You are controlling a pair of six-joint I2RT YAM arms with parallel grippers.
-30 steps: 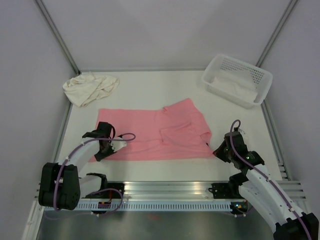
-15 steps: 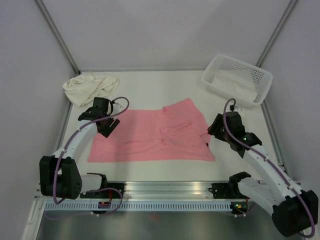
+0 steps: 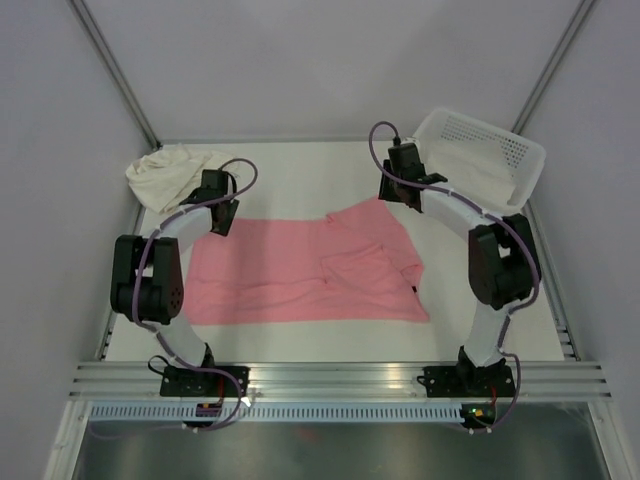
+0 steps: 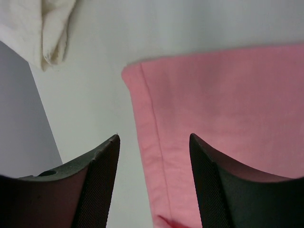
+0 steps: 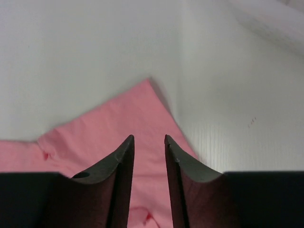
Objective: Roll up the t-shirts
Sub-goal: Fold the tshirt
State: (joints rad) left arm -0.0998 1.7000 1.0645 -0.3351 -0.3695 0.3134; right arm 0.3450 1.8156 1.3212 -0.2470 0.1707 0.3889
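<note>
Pink t-shirt [image 3: 310, 275] lies spread flat on the bench [image 3: 300, 170]; cream t-shirt [image 3: 178, 175] sits bunched at the far left corner; my left fingers [image 3: 220, 215] gape wide over the pink one's far left corner, gripping nothing; my right fingers [image 3: 392, 190], barely parted and empty, hover over its far right corner, near the white basket [image 3: 520, 150].

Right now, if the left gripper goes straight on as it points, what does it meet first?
The left gripper would likely meet the pink t-shirt first, at its hemmed edge near the corner; height unclear.
</note>
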